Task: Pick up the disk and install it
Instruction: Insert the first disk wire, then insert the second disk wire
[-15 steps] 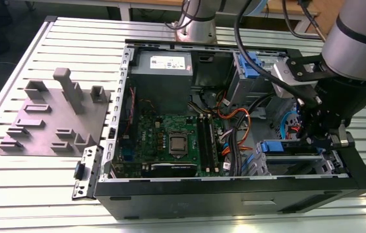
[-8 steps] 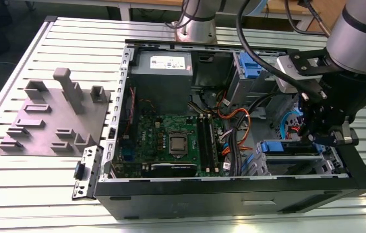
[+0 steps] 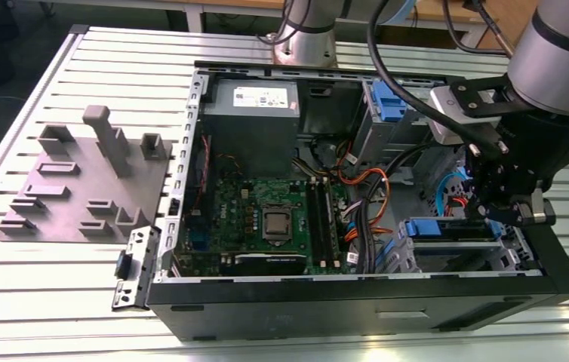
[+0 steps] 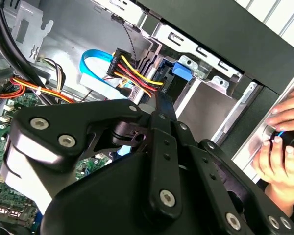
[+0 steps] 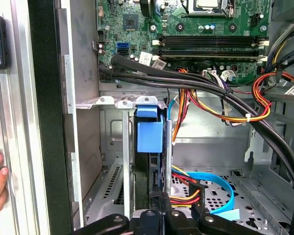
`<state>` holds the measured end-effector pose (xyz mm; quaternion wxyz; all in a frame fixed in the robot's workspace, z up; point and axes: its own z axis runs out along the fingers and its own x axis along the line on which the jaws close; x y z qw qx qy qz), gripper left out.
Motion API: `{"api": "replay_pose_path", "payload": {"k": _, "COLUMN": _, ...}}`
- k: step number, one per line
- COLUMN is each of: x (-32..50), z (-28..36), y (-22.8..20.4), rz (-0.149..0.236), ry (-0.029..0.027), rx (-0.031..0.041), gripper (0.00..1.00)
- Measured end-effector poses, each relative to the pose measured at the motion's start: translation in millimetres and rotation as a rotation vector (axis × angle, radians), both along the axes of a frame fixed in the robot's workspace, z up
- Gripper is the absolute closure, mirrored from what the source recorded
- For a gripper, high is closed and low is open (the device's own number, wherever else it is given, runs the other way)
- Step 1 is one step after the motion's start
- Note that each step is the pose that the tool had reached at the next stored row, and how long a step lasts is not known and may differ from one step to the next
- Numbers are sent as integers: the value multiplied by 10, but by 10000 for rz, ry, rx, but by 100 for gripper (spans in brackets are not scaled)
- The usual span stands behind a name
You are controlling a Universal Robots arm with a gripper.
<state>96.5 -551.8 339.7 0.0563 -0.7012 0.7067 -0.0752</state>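
**Exterior view.** The end effector [image 3: 498, 215] hangs inside the open case [image 3: 365, 296], over the drive bay at the case's corner nearest the worktop's [image 3: 43, 290] front edge, on the exterior view's right. The arm comes down from above that side, wrist bent so that the tool points steeply downward. The disk [image 3: 446, 229] sits in the bay, its blue rail uppermost, just beside the tool.

**Second wrist view.** The end effector [image 4: 161, 105] reaches toward the bay wall and a bundle of cables [image 4: 134, 73]. It is closed, but whether on anything thin cannot be told. A person's hand [image 4: 284, 147] rests outside the case.

**First wrist view.** The disk [image 5: 150, 134] stands edge-on in the bay, below the board [image 5: 186, 24], with the end effector [image 5: 159, 209] at its near edge.

**Judgement.** The pick-up appears finished and the installing step is in hand. What remains calls for a straight push along the rails, clear of the cables.
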Motion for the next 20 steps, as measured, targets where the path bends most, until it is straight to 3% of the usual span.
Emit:
{"api": "replay_pose_path", "payload": {"k": 14, "x": 0, "z": 0, "y": 0, "rz": 0, "ry": 16, "rx": 0, "gripper": 89}}
{"api": "replay_pose_path", "payload": {"k": 15, "x": 1, "z": 1, "y": -1, "rz": 2, "ry": 53, "rx": 3, "gripper": 89}}
{"api": "replay_pose_path", "payload": {"k": 18, "x": 0, "z": 11, "y": 1, "rz": 0, "ry": 234, "rx": 38, "gripper": 89}}
{"api": "replay_pose_path", "payload": {"k": 20, "x": 0, "z": 37, "y": 10, "rz": 0, "ry": 264, "rx": 40, "gripper": 89}}
